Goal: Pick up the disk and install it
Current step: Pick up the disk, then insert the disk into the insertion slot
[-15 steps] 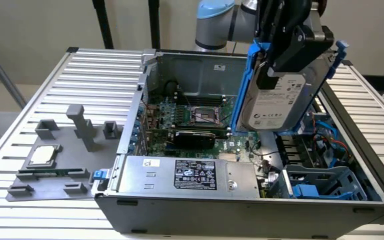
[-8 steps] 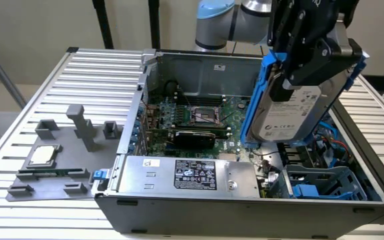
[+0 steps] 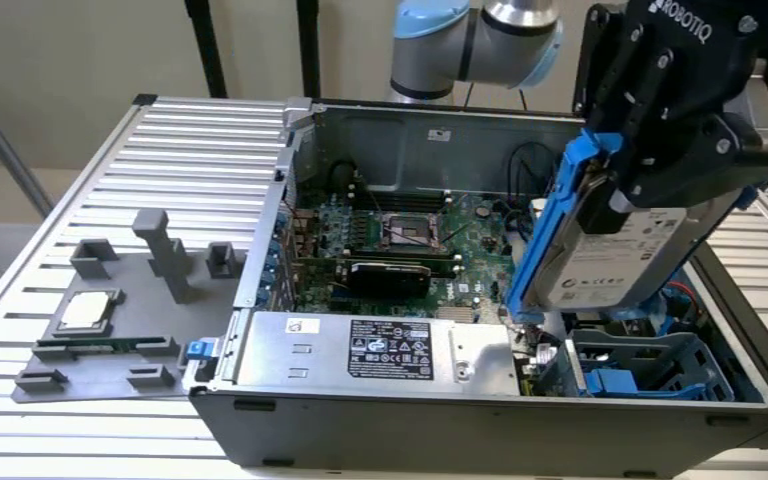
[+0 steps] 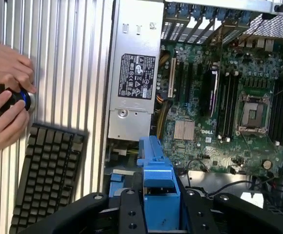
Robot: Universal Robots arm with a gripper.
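My gripper (image 3: 640, 185) is shut on the disk (image 3: 614, 262), a silver-grey drive with a white label clipped in a bright blue frame (image 3: 547, 235). The disk hangs tilted and on edge, lifted above the open computer case (image 3: 491, 420), at the exterior view's right. Below it sits a drive cage (image 3: 651, 365) with blue plastic parts. In the wrist view the blue frame (image 4: 157, 183) sticks out between my black fingers (image 4: 129, 214), over the case interior.
A grey power supply (image 3: 371, 350) with a black label lies along the case's front. The green motherboard (image 4: 219, 97) fills the middle. A grey fixture plate (image 3: 157, 370) carries a small silver chip (image 3: 87, 310). A keyboard (image 4: 49, 170) and a person's hands (image 4: 5, 87) lie beside the case.
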